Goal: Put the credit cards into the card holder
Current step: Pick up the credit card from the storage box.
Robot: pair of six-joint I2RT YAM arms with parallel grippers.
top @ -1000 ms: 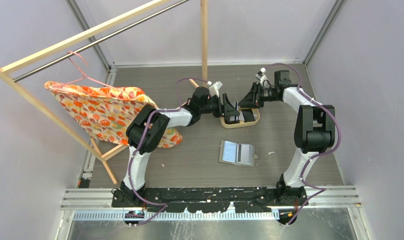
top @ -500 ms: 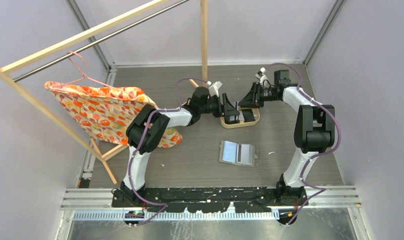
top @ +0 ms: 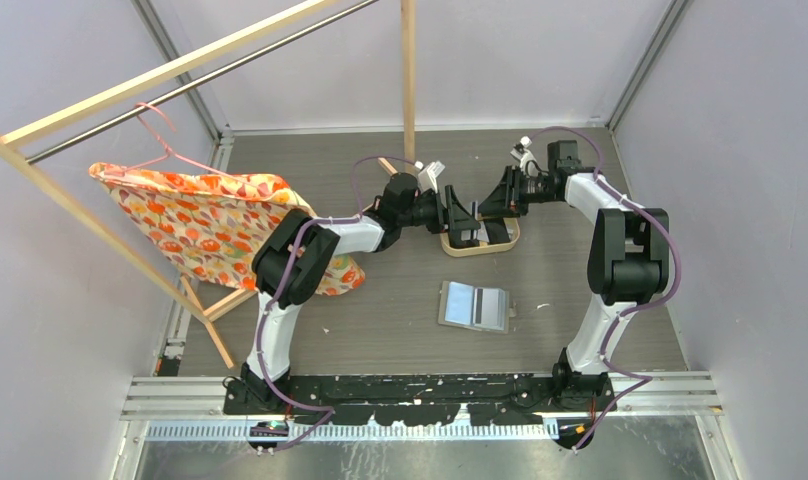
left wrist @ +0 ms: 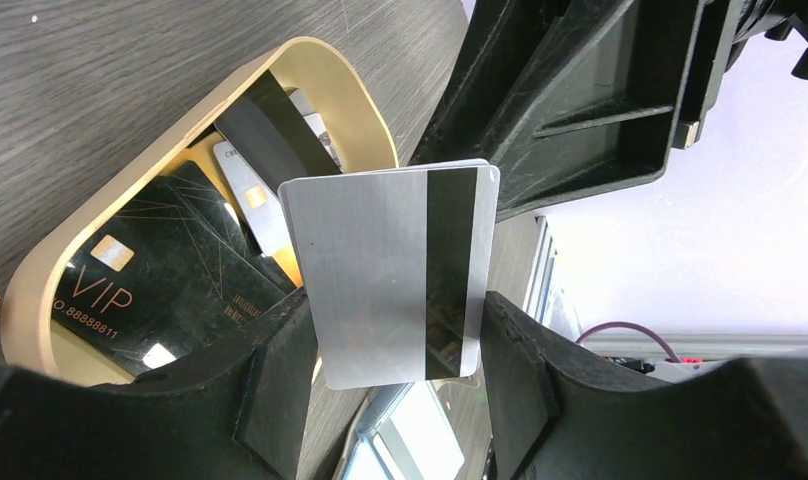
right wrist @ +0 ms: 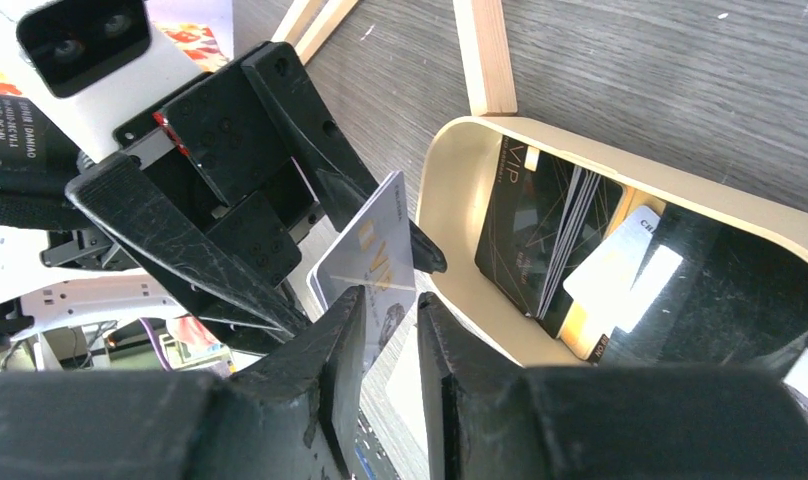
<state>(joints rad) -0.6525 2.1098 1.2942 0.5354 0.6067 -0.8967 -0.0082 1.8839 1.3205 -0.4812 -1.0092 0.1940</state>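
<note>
Two grippers on one card, or close to it. Your left gripper has a silver card pinched across its width, a finger on each side edge. The black magnetic stripe faces that wrist's camera and the gold-lettered face is turned toward the other arm. Your right gripper comes at it from the opposite side, jaws narrowed to a slim gap with that same card just beyond their tips. Honestly, only the left one is actually squeezing it. All of this hangs just above the left end of the oval wooden tray at the far middle of the table. The other credit cards are in that tray: a black VIP one with gold print, plus a few whitish ones leaning and overlapping beside it. The card holder lies open and flat on the table on the near side of the tray, between the two arms and well apart from both grippers.
</note>
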